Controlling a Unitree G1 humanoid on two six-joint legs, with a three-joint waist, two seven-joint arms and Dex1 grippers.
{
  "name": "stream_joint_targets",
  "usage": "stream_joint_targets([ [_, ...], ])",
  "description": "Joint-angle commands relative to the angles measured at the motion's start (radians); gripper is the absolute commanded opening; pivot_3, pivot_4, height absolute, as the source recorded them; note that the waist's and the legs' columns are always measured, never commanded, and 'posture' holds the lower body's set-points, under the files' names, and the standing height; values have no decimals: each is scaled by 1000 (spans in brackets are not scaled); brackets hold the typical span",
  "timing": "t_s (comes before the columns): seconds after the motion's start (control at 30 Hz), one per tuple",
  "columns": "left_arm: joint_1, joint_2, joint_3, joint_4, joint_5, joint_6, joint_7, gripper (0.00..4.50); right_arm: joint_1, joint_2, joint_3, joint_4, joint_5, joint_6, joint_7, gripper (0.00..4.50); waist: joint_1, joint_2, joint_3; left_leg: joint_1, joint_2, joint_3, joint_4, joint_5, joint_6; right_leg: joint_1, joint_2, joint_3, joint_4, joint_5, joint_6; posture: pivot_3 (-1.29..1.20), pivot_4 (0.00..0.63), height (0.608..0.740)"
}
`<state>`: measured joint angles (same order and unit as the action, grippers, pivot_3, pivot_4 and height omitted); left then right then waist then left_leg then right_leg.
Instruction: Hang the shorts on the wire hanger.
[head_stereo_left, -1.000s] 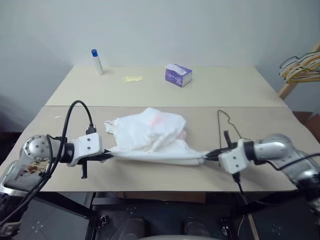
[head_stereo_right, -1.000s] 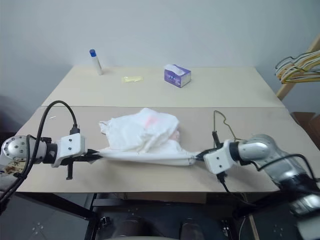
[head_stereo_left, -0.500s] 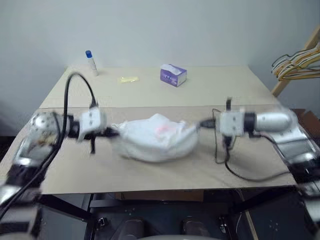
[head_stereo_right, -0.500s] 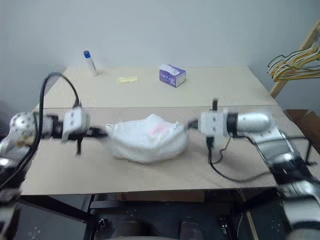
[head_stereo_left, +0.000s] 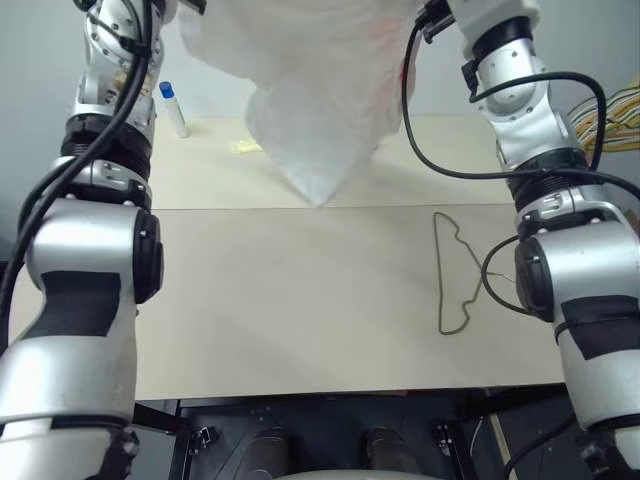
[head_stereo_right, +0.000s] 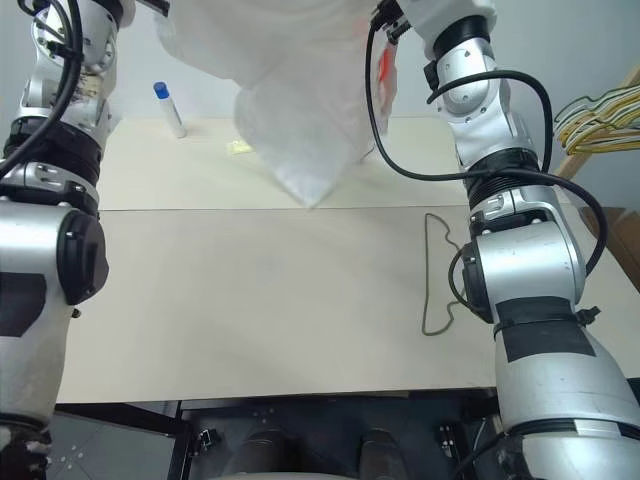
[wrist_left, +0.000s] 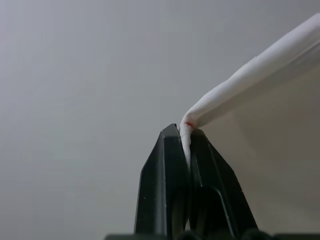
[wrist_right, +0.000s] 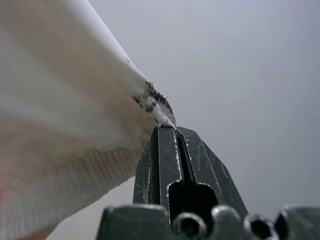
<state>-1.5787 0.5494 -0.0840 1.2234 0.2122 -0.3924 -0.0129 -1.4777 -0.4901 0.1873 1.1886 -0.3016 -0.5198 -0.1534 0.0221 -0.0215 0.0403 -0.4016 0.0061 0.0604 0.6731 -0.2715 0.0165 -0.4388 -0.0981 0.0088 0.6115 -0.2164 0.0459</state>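
At bottom centre, the left end effector (wrist_left: 186, 134) is clamped on an edge of the shorts (wrist_left: 250, 85), which stretch toward the upper right corner.

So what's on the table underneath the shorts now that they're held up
Under the hanging shorts is bare table. The wire hanger lies flat off to the right, not beneath them. The cloth hides part of the far table behind it, so anything there can't be seen.
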Motion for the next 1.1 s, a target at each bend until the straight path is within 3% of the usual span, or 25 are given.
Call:
stream_joint_targets([
  [0.03, 61, 49, 15, -38, -14, -121, -116, 0, 62, -67, -36, 0, 22, -99, 84, 43, -8, 0, 0, -2, 0, 0, 2, 0, 0, 0, 0, 0, -1, 0, 2, 81, 0, 740],
  [0.17, 288, 87, 29, -228, -144, -216, -483, 0, 236, -112, -30, -72, 86, -235, 380, 43, -28, 1, 0, 16, 1, 1, 3, 0, 1, 21, 0, -1, -2, 0, 3, 80, 0, 740],
  [0.23, 444, 131, 16, -382, -230, -195, -694, 0, 342, -131, -22, -131, 146, -279, 571, 43, -42, 1, 0, 16, 1, 1, 5, 1, 3, 20, 0, 1, 0, 2, 4, 80, 0, 740],
  [0.33, 698, 216, 10, -671, -366, -32, -945, 0, 499, -165, 10, -236, 206, -318, 811, 43, -71, 1, 0, 16, 3, 1, 8, 2, 3, 19, 1, 4, 5, 3, 3, 84, 0, 740],
  [0.47, 990, 355, -3, -983, -440, 160, -1134, 0, 675, -194, 51, -370, 250, -325, 1015, 43, -90, 1, 0, 17, 7, -3, 10, -1, 7, 16, 4, 9, 10, 3, 3, 89, 0, 740],
  [0.83, 1478, 603, 55, -1470, -554, 414, -1357, 0, 900, -252, 82, -546, 109, -420, 1011, 43, -50, 1, 0, 37, 10, 0, 9, -4, 13, 29, 5, 13, 14, 2, -3, 101, 0, 740],
  [1.1, 1670, 627, 119, -1606, -577, 466, -1361, 0, 1100, -347, 90, -754, 114, -403, 1029, 43, -10, 1, 0, 38, 9, 1, 9, -6, 15, 30, 5, 13, 13, 0, -3, 101, 3, 740],
])
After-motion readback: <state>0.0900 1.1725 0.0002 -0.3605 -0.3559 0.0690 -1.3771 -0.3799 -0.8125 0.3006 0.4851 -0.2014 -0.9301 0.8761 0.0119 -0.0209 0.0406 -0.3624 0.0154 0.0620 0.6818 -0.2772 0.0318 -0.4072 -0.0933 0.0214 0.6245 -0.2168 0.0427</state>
